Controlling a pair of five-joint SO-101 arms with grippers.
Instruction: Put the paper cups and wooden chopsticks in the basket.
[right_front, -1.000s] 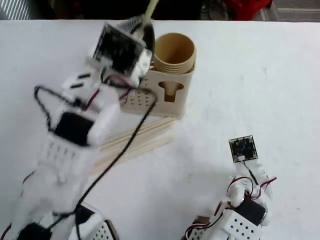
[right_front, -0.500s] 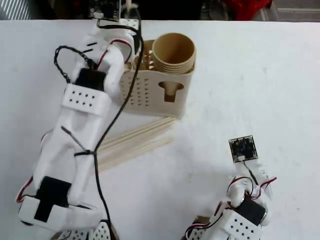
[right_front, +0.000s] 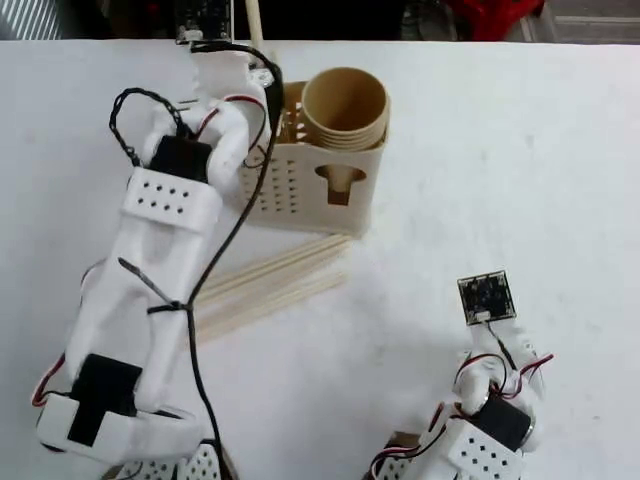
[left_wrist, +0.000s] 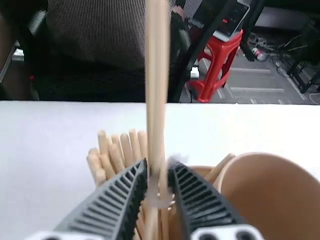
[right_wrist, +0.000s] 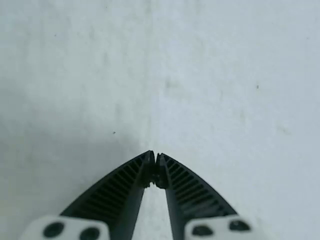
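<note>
Table (right_front: 520, 150) white, loose chopsticks (right_front: 280, 275) on it; red stool (left_wrist: 220, 60) behind

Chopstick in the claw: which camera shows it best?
Left wrist view: the chopstick shows close, clamped in the left gripper. The high view catches a short piece at its top edge. The right wrist view faces table.

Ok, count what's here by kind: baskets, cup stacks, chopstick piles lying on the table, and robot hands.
Basket: 1
Stack of paper cups, standing in the basket: 1
Pile of chopsticks lying on the table: 1
Robot hands: 2, the left hand shut on an upright chopstick, the right hand shut on nothing
Total: 5
</note>
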